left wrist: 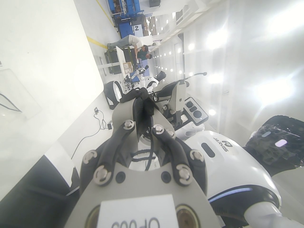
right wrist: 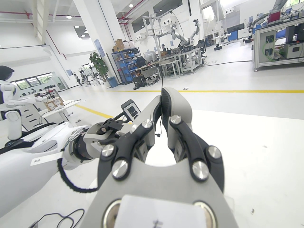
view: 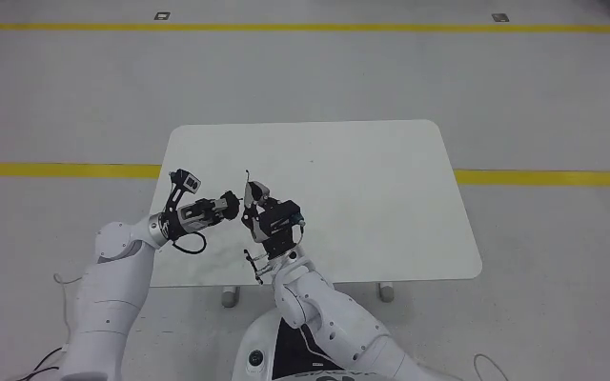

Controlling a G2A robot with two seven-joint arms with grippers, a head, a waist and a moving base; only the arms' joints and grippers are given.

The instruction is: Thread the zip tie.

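Observation:
A thin black zip tie (right wrist: 162,85) stands upright, and my right gripper (right wrist: 162,97) is shut on it. Its upper end rises above the fingertips and its lower end (right wrist: 158,132) hangs between the fingers. In the top view the right gripper (view: 253,197) sits over the front left of the white table (view: 381,190), with the zip tie (view: 247,177) poking up from it. My left gripper (view: 230,204) is just to its left, pointing at it. The left gripper (left wrist: 142,96) has its fingers pressed together; I cannot see anything held between them.
The right half and the back of the table are bare. The front edge (view: 315,282) runs close under the right wrist. A black cable loop (view: 191,245) hangs from the left wrist. Yellow floor lines (view: 534,177) pass behind the table.

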